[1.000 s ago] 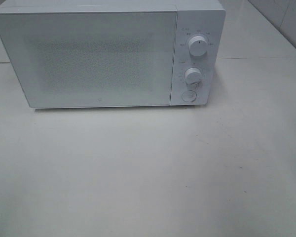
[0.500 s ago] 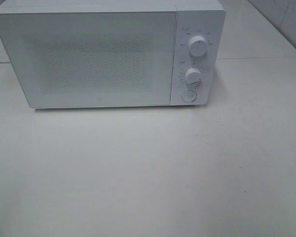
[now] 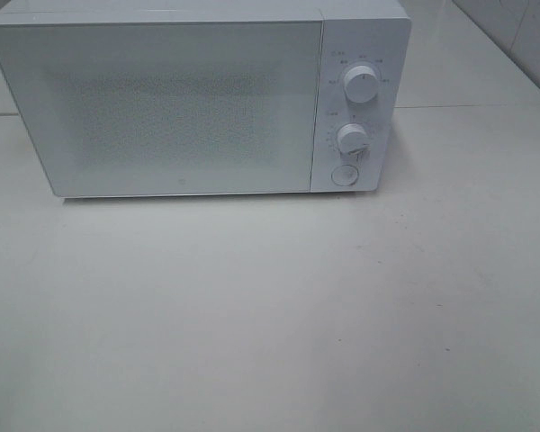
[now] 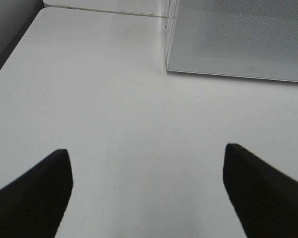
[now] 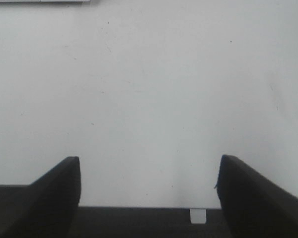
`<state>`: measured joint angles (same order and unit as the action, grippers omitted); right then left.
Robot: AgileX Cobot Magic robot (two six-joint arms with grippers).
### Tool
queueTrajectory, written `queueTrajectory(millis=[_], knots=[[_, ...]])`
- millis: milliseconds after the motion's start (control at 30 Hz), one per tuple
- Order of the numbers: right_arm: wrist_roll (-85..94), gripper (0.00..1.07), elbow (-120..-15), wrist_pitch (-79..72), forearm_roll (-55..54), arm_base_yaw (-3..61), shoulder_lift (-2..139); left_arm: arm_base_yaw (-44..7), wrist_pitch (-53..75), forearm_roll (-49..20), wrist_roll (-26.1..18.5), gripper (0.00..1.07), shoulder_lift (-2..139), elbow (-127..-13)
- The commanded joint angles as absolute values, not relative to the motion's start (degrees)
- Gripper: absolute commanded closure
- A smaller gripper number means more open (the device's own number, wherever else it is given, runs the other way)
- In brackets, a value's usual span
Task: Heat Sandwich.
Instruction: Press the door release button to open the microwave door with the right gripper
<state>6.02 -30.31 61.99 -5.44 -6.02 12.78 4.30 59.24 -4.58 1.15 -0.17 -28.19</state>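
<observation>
The sandwich is out of view in every frame. A white microwave (image 3: 180, 99) stands at the back of the white table (image 3: 270, 315) with its door shut. Neither gripper shows in the exterior high view. In the left wrist view my left gripper (image 4: 145, 148) is open over bare tabletop, nothing between its dark fingers (image 4: 35, 193), and the microwave's lower front corner (image 4: 238, 39) lies ahead of it. My right gripper (image 5: 149, 157) is open too, holding nothing, above bare tabletop.
The microwave's panel on its right side carries two round knobs (image 3: 361, 83) (image 3: 352, 138) and a round button (image 3: 344, 175) below them. A second table surface (image 3: 468, 63) sits behind at the right.
A small dark shape at the right edge of the exterior high view one second ago is gone now. Nothing else has moved.
</observation>
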Motion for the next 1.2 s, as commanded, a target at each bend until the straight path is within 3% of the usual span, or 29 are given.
queueTrajectory(millis=[33,267,1200], knots=[[4.76,0.33,-28.93,59.59,-4.81,-6.3,6.65,4.41,59.19,-4.98,1.09,0.3,-1.55,-28.07],[0.0,0.33,-28.82,59.47,-2.18,-6.3,-1.78,4.41,59.19,-4.98,1.09,0.3,-1.55,-28.07],[-0.34,0.34,-28.82,59.47,-2.01,-6.25,-1.83,4.41,59.19,-4.98,1.09,0.3,-1.32,-28.07]])
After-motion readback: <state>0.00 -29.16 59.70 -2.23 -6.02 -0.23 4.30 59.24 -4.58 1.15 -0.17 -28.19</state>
